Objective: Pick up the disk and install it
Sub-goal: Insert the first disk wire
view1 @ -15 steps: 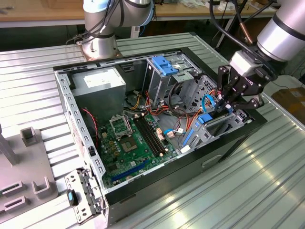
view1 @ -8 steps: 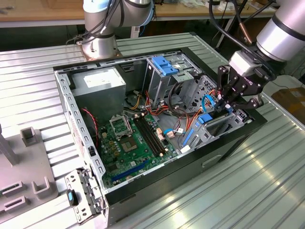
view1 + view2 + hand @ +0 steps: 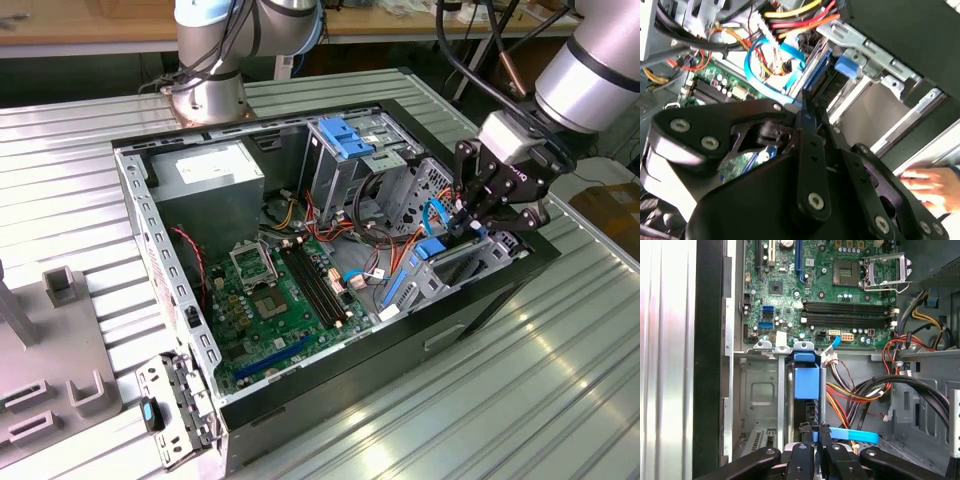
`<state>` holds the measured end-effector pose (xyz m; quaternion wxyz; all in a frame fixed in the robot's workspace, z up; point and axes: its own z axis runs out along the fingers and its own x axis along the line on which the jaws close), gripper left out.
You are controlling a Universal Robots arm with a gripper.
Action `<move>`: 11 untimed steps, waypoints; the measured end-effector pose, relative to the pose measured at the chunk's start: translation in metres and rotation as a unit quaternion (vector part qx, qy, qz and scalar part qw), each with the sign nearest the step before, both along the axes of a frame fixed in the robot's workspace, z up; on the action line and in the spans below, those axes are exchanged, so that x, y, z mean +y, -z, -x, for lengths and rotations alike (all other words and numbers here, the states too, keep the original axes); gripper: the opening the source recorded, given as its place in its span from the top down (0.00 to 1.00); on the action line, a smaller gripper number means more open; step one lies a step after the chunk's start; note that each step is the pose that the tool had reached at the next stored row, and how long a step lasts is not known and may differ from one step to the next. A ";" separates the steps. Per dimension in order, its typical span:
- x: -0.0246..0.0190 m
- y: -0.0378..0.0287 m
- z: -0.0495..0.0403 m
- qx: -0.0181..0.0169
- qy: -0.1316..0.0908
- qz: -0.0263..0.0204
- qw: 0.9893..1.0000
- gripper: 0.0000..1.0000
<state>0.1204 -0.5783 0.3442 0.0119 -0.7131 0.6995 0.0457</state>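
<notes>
Blue plastic frames the grey-metal hard disk (image 3: 806, 382), which sits edge-up in the stamped sheet-metal drive cage (image 3: 756, 400). The cage is at the exterior view's right side of the open computer case (image 3: 400, 350). A thin blue flat cable (image 3: 852, 435) runs just beside the disk. A bundle of red, yellow and orange wires (image 3: 852, 395) crowds the space between the cage and the green motherboard (image 3: 270, 300). Farther back are a boxy grey power supply (image 3: 205, 175) and a tall metal bay topped by a larger blue bracket (image 3: 345, 135). The case lies on a ribbed metal worktop (image 3: 520, 400). The black claw (image 3: 468, 222) reaches down over the cage, its fingers nearly together and pinched on the disk's blue upper edge.
</notes>
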 end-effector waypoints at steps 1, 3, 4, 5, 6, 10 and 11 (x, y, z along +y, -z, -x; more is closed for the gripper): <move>0.0000 0.0000 0.0000 0.000 0.000 0.000 1.000 0.84; 0.0000 -0.0003 0.0000 0.000 0.000 0.000 1.000 0.84; 0.0000 -0.0002 0.0000 0.000 0.000 0.000 1.000 0.84; -0.0001 0.0006 0.0000 0.000 0.000 0.000 1.000 0.84; -0.0005 0.0019 0.0000 0.000 0.000 0.000 1.000 0.84; -0.0020 0.0051 0.0000 0.000 0.000 0.001 1.000 0.84; -0.0020 0.0053 0.0000 0.000 0.000 0.000 1.000 0.84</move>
